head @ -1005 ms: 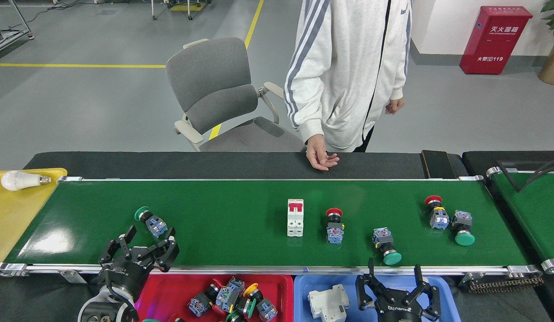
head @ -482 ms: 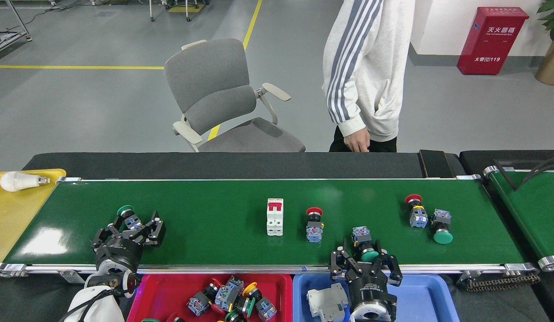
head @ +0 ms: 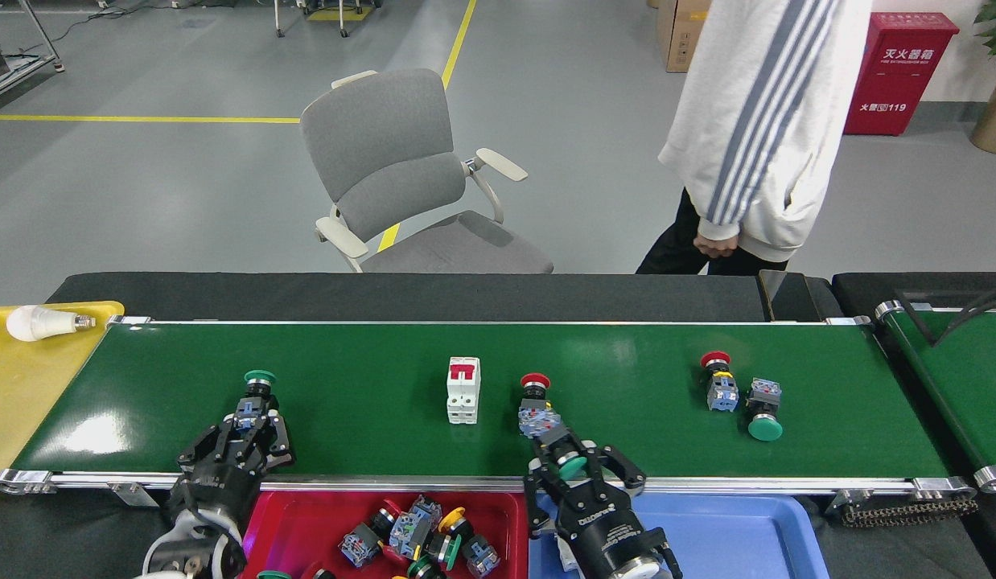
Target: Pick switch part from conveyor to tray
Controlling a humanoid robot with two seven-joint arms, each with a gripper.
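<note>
Trays sit nearest: a red tray (head: 305, 515) at 6 o'clock with a heap of push-button switches (head: 421, 539), and a blue tray (head: 747, 539) at 5 o'clock beside it. Half a second ago a white part showed in the blue tray; now the right arm covers that spot.

The right claw (head: 577, 465) has swung leftward along the near rail of the conveyor (head: 369, 418) and its fingers are closed around a green-capped switch (head: 568, 464), which is at the belt's near edge. Just beyond it a red-capped switch (head: 536, 402) has drifted left with the belt.

At 7 o'clock the left claw (head: 253, 426) has its fingers drawn in around the blue body of a green-button switch (head: 257, 394), whose cap now points to 12 o'clock; earlier it lay tilted ahead of spread fingers.

Mid-belt, the white breaker (head: 463, 390) has moved left, as have the two switches (head: 739, 394) at 2 o'clock.

A light bulb (head: 35, 322) lies on the yellow tray (head: 31, 386) at 9 o'clock. Beyond the table, the grey chair (head: 409, 177) is unmoved, and the person (head: 755, 137) has stepped further toward 1 o'clock.
</note>
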